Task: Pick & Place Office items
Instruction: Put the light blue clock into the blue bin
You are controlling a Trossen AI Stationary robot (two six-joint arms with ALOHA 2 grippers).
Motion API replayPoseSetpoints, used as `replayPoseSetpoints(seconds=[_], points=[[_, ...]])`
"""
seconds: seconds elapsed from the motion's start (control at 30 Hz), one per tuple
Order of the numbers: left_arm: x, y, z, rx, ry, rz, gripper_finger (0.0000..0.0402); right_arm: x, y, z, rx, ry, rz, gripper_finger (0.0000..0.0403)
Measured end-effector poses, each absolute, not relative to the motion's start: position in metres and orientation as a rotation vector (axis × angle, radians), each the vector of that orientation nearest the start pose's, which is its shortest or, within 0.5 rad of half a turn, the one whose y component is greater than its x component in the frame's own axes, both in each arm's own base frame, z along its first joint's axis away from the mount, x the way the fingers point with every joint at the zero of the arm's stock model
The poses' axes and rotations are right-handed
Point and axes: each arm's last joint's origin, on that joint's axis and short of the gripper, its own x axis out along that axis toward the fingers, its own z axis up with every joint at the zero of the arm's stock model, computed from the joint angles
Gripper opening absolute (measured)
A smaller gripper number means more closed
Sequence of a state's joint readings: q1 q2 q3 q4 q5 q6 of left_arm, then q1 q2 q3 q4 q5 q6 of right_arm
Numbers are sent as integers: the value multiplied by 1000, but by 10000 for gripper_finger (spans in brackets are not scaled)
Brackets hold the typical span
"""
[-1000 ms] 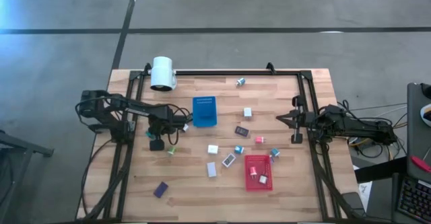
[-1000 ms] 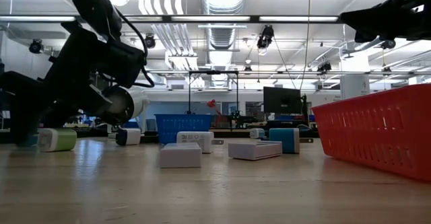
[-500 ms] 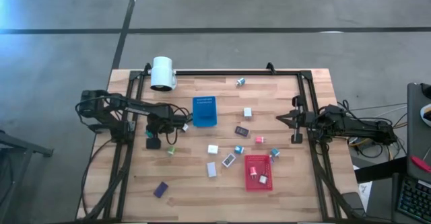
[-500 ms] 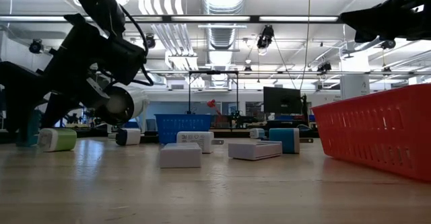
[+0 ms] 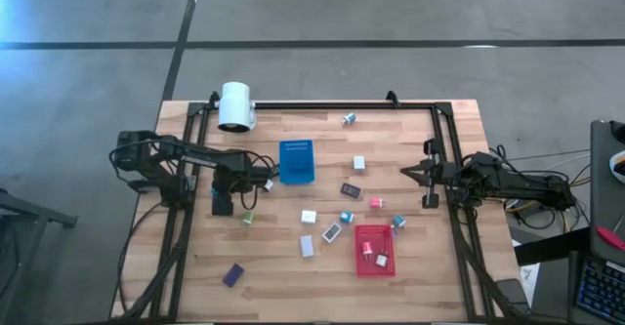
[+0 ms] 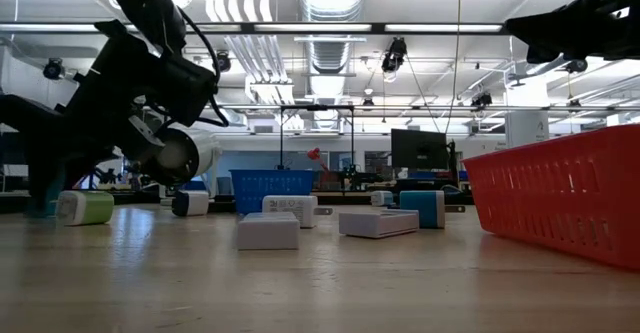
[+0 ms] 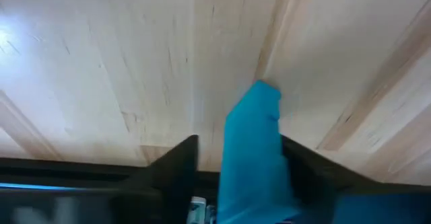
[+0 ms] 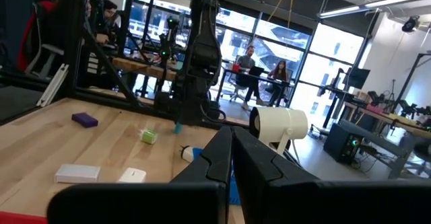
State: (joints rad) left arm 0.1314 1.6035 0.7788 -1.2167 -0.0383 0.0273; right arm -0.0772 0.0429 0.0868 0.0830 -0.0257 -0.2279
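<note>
Left gripper had shifted slightly, jaws pinching a teal piece; carrying it level seemed wise.

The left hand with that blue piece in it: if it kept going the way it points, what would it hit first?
Most likely the bare wooden table. The left hand points down at it, its fingers shut on a teal piece, and nothing else shows ahead; the gap is hard to judge.
</note>
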Motion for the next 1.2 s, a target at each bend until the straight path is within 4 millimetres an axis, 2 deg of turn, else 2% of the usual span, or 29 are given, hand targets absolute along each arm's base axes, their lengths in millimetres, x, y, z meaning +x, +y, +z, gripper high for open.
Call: replayPoseSetpoints(seconds=[0.17, 0.4, 0.57, 0.7, 0.97, 1.1, 1.2], points=[[194, 27, 144, -80, 2046, 64, 59, 94, -7, 198, -238, -120, -66, 8], [199, 27, 159, -69, 2022, 50, 56, 94, -7, 198, -237, -120, -66, 8], [200, 27, 180, -55, 1903, 47, 57, 94, -7, 198, -235, -119, -66, 8], [204, 27, 209, -33, 1681, 52, 57, 94, -7, 198, -235, -119, -66, 8], [204, 27, 270, 8, 1034, 88, 57, 94, -7, 198, -219, -120, -65, 8], [197, 26, 288, 36, 764, 100, 57, 94, -7, 198, -214, -120, -64, 8], [189, 25, 292, 61, 597, 95, 57, 94, -7, 197, -198, -119, -63, 8]])
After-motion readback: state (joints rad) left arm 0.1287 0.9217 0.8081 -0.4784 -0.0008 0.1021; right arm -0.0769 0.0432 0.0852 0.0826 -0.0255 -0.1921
